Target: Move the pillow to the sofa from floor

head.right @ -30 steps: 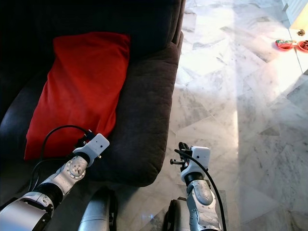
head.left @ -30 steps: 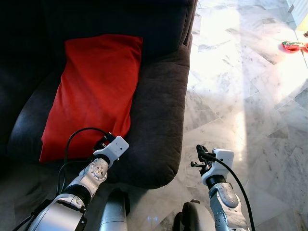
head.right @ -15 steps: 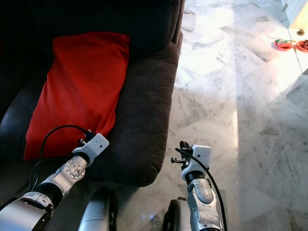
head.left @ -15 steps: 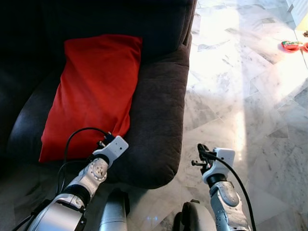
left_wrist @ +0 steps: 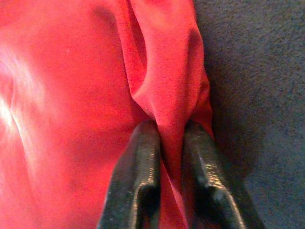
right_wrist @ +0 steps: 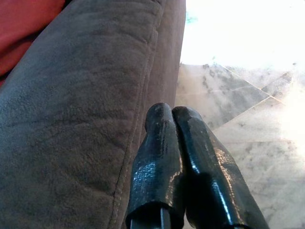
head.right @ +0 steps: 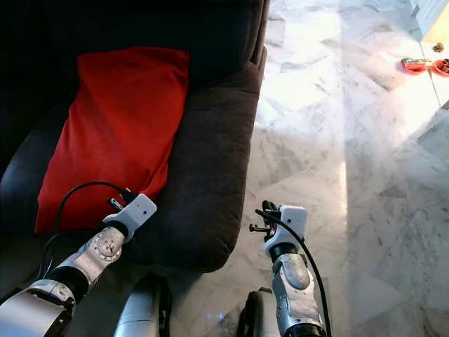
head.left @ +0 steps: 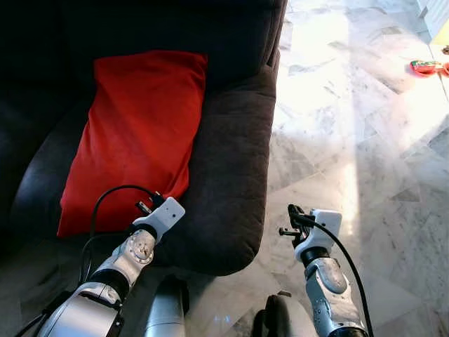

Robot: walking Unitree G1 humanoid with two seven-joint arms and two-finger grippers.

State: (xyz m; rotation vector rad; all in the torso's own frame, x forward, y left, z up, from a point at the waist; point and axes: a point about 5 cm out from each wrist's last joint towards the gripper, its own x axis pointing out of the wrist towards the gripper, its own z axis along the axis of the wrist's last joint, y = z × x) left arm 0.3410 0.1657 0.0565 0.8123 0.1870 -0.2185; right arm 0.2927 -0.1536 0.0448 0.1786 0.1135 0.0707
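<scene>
The flat red fabric pillow (head.left: 133, 137) is already lying on the seat of the dark grey upholstered sofa (head.left: 231, 161), reaching from about seven o'clock to one o'clock across it. The left gripper (left_wrist: 171, 143) is pinching a fold at the pillow's near corner, its fingers clamped on the cloth. The right gripper (right_wrist: 174, 119) is hanging over the pale marble floor (head.left: 351, 112) at five o'clock, fingers pressed together on nothing. Letting go looks like what remains.

The pillow (head.left: 137, 133) lies on the sofa (head.left: 231, 161) seat, with floor (head.left: 351, 126) to the sofa's right.
</scene>
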